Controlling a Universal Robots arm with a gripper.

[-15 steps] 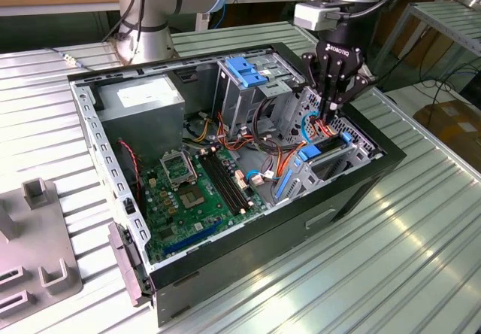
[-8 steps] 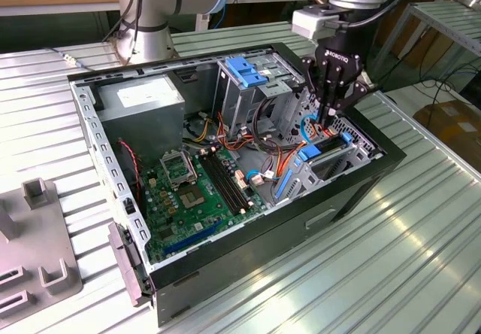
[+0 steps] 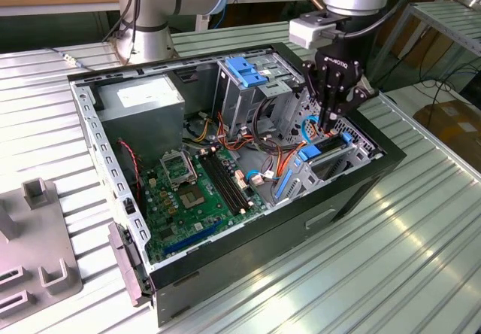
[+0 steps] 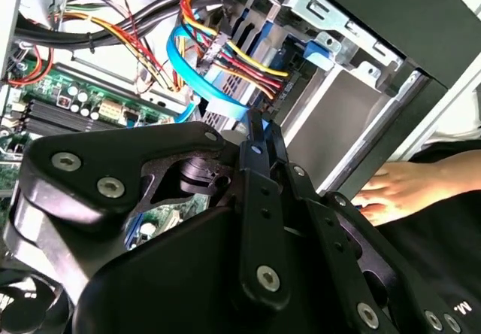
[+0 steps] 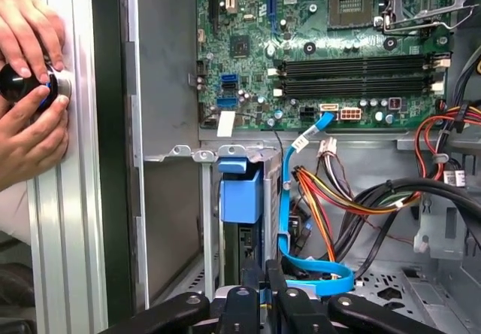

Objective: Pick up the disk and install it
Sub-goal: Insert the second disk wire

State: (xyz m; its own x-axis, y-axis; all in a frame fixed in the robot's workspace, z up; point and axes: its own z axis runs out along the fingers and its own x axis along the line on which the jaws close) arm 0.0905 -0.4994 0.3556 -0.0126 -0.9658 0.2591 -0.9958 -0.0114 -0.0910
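Note:
The disk (image 3: pixel 325 150) stands on edge in the drive bay at the corner of the open computer case (image 3: pixel 361 191) on the exterior view's right. Its bright blue frame (image 5: pixel 240 198) shows in the first wrist view, with the metal edge just beyond it sunk in the slot. My gripper (image 3: pixel 328 126) points down at a slight tilt beside it. In both wrist views the black fingers (image 5: pixel 250 293) stand close together with a sliver of blue between them, so the gripper (image 4: pixel 259 127) is shut on the end of the blue data cable, beside the disk.
A blue data cable (image 5: pixel 285 221) and red, yellow and orange wires (image 5: pixel 331 198) run beside the bay. The motherboard (image 3: pixel 195 191), power supply (image 3: pixel 143 101) and a blue-handled cage (image 3: pixel 248 71) fill the case. A person's hands (image 5: pixel 30 86) hold a black knob outside the case wall.

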